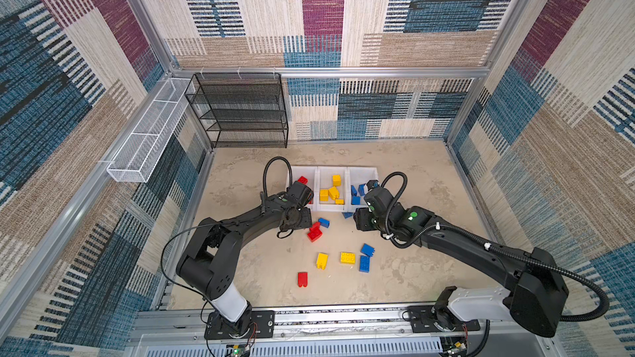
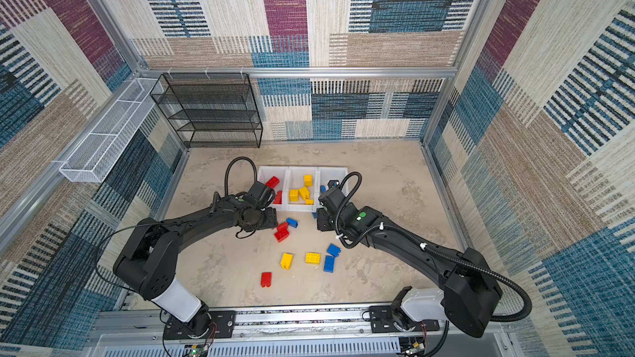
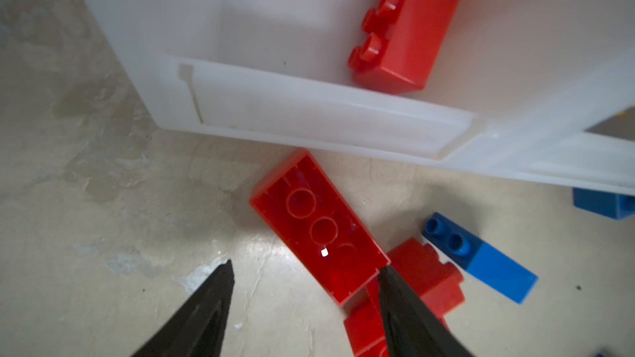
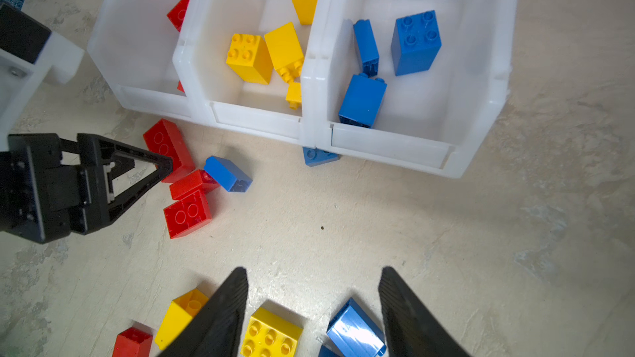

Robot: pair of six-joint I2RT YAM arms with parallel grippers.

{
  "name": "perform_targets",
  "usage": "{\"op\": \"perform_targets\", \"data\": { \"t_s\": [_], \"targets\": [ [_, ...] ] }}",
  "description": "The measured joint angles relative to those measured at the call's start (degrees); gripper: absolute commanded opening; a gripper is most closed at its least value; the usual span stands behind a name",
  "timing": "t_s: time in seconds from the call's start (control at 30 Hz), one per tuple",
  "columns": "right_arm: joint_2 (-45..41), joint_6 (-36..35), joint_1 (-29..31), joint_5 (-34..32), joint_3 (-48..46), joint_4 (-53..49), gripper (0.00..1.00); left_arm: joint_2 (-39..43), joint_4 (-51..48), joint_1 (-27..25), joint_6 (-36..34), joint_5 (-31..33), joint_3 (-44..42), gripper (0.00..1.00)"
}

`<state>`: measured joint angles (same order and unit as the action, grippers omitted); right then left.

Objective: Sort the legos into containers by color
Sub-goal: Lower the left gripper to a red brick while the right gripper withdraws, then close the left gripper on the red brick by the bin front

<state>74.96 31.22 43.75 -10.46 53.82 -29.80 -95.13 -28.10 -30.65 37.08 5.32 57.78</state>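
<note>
The left gripper (image 3: pixel 305 279) is spread open, holding nothing, one fingertip (image 3: pixel 386 279) against an upturned oblong red plastic brick (image 3: pixel 319 228) lying on the mottled beige tabletop (image 4: pixel 446 235) just outside the row of three white plastic bins (image 4: pixel 391 145). The right gripper (image 4: pixel 312 279) hangs open and empty. Each bin holds one colour already; roughly ten studded plastic bricks (image 1: pixel 347 257) lie loose, so I judge the sorting about half done

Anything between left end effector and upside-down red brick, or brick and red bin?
Nothing visible. Open left end effector is at the upside-down red brick, lying just before the front wall of the red bin.
</note>
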Motion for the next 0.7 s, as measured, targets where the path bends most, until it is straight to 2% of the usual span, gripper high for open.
{"op": "perform_targets", "data": {
  "t_s": [0.7],
  "targets": [
    [-0.52,0.2,0.0,0.44,-0.98,0.11,0.64,-3.26,0.98,0.07,2.14,0.42,2.78,0.7]
  ]
}}
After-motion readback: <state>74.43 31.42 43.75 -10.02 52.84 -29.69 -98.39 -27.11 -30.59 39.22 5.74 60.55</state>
